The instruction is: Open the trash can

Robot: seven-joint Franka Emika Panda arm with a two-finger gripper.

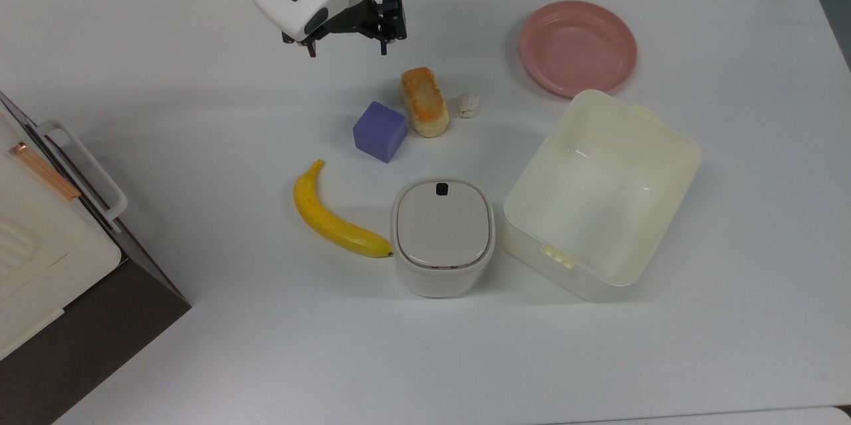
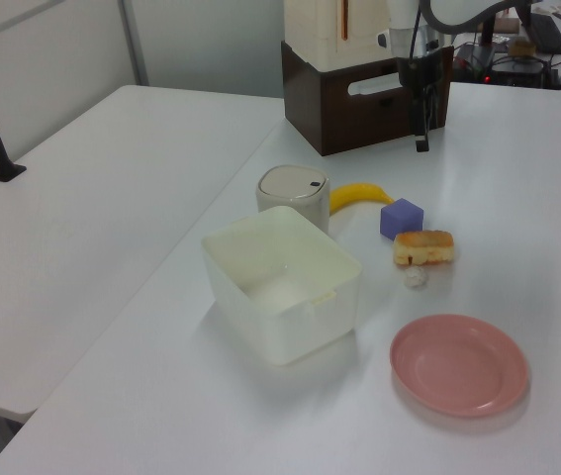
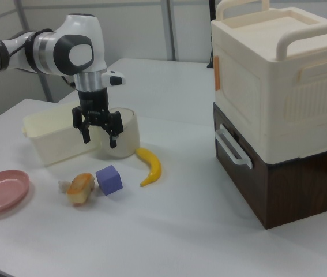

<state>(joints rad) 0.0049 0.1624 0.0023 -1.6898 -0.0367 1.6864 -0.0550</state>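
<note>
The trash can (image 1: pixel 443 236) stands lid-up and shut between the banana (image 1: pixel 331 216) and the cream tub (image 1: pixel 665 219). The gripper (image 1: pixel 346 47) hangs empty, fingers spread — well apart from the can, which lies toward the top view's bottom, past the purple cube (image 1: pixel 379 132).

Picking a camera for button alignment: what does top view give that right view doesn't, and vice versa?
Top view: the trash can lid face-on and shut, its black button on the edge nearest the purple cube, plus the cream tub's bare inside.
Right view: the end effector side-on, open, hanging above the table and covering part of the trash can.
Both: banana, purple cube, bread, pink plate, and the end effector not touching the lid.
</note>
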